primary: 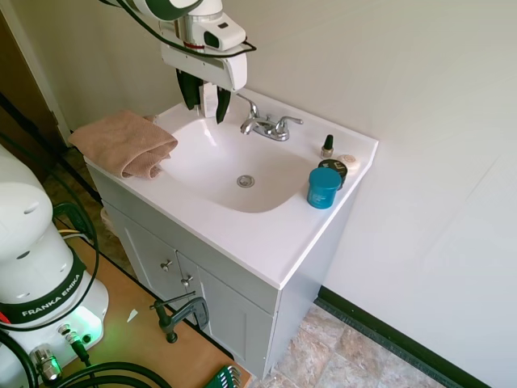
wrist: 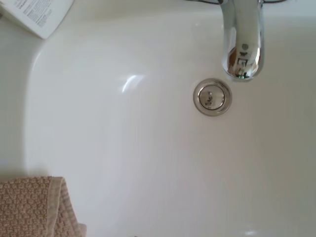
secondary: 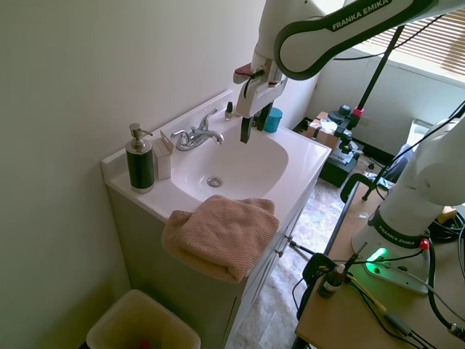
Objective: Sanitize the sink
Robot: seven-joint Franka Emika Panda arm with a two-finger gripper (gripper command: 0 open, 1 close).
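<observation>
1. The gripper (primary: 208,103) hangs above the white sink (primary: 212,166)'s basin, fingers apart and empty.
2. The folded tan towel (primary: 125,141) lies at eight o'clock from it, on the counter edge.

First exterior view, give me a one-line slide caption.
Franka arm's open tool hovers above the white sink, folded towel on its edge.

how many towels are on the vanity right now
1: a folded tan towel draped over the front corner of the vanity top, beside the sink. None other visible.
</observation>
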